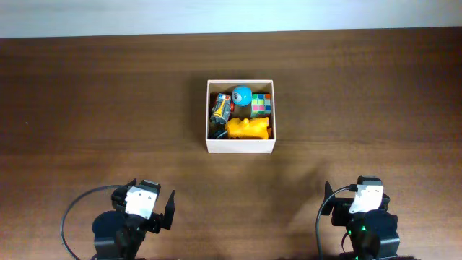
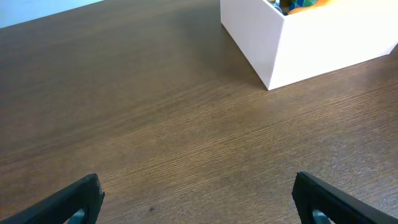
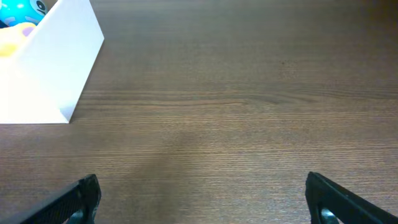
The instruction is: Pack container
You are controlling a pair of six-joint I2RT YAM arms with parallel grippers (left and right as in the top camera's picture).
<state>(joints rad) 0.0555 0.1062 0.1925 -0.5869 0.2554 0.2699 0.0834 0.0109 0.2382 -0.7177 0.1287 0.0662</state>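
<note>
Container (image 1: 240, 147): placed centrally on table (image 1: 86, 108), far from both arms; several small toys (image 1: 249, 128) held inside. Left gripper (image 2: 198, 202), right gripper (image 3: 204, 202): jaws spread apart, nothing held. Risk: the box could be shoved if approached low.

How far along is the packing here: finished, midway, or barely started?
Looks finished. Done: the container holds a blue ball, a colour cube, a yellow toy and a multicoloured toy. In hand: nothing; the left gripper and right gripper are open, empty, away from it. Left: no toy shows outside the container.
</note>
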